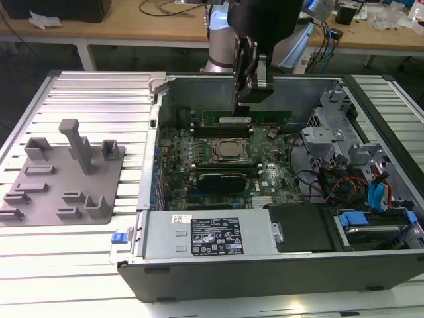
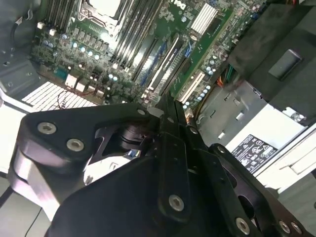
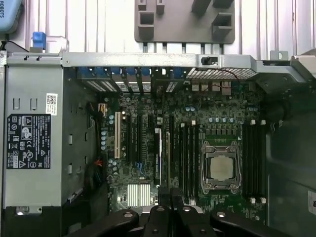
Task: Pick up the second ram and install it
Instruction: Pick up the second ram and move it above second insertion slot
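Observation:
The second ram (image 1: pixel 246 118) is a long green stick with a white label strip. It hangs level just under my gripper (image 1: pixel 250 99), which is shut on its upper edge. The stick sits above the far memory slots (image 1: pixel 222 130), behind the CPU socket (image 1: pixel 230 151), and I cannot tell if it touches them. In both wrist views the fingers (image 3: pixel 163 202) meet over the motherboard. The first wrist view shows the CPU socket (image 3: pixel 219 168) between two banks of black memory slots (image 3: pixel 254 163), and the second wrist view shows the gripper (image 2: pixel 168 106) above the board's slots.
The open computer case (image 1: pixel 156 152) lies on a ribbed white table. A black-shrouded expansion card (image 1: pixel 222 177) stands in front of the socket. The power supply (image 1: pixel 209 235) fills the case's near side. Drive cages and cables (image 1: pixel 358 179) crowd the exterior view's right. A grey fixture (image 1: pixel 66 175) lies at its left.

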Available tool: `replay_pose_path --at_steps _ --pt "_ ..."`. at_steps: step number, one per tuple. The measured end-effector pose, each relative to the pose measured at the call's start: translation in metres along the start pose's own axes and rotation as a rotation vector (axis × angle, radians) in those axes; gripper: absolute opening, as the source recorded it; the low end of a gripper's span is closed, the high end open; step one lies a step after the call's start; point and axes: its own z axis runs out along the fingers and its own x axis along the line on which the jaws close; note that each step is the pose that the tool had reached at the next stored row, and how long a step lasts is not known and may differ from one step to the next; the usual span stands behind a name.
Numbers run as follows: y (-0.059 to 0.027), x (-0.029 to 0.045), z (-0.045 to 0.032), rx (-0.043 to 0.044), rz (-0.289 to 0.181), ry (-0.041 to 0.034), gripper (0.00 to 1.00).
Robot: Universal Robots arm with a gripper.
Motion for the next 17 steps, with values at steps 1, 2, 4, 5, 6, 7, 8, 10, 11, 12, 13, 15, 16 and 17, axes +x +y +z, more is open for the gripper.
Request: replay_pose_path --at_steps 1,2,4,5,6,7,8,10,11,12,13,15,16,17 --pt "-0.0001 0.0001 0.0022 0.0000 0.000 0.0001 0.09" --pt "-0.0001 0.0001 0.0038 0.0000 0.000 -0.0001 0.09" --pt "-0.0005 0.0003 0.0116 0.0000 0.000 0.0001 0.09" --pt "-0.0006 0.0004 0.0134 0.0000 0.000 0.0001 0.09" --pt "-0.0007 0.0004 0.0152 0.0002 0.000 0.0000 0.09" --pt "-0.0010 0.0005 0.0182 0.0001 0.000 0.0001 0.09" --pt "-0.0012 0.0005 0.0199 0.0000 0.000 0.0000 0.09" --pt "-0.0023 0.0004 0.0295 0.0000 0.000 0.0001 0.09" --pt "-0.0029 -0.0006 0.0341 -0.0001 0.000 0.0001 0.09" --pt "-0.0030 -0.0019 0.0381 0.0000 0.000 0.0001 0.09" --pt "-0.0031 -0.0030 0.0399 0.0000 0.000 0.0000 0.09" --pt "-0.0032 -0.0056 0.0430 0.0000 0.000 0.0000 0.09" --pt "-0.0032 -0.0065 0.0437 -0.0001 0.000 0.0000 0.09" --pt "-0.0033 -0.0080 0.0448 0.0000 0.000 0.0001 0.09"
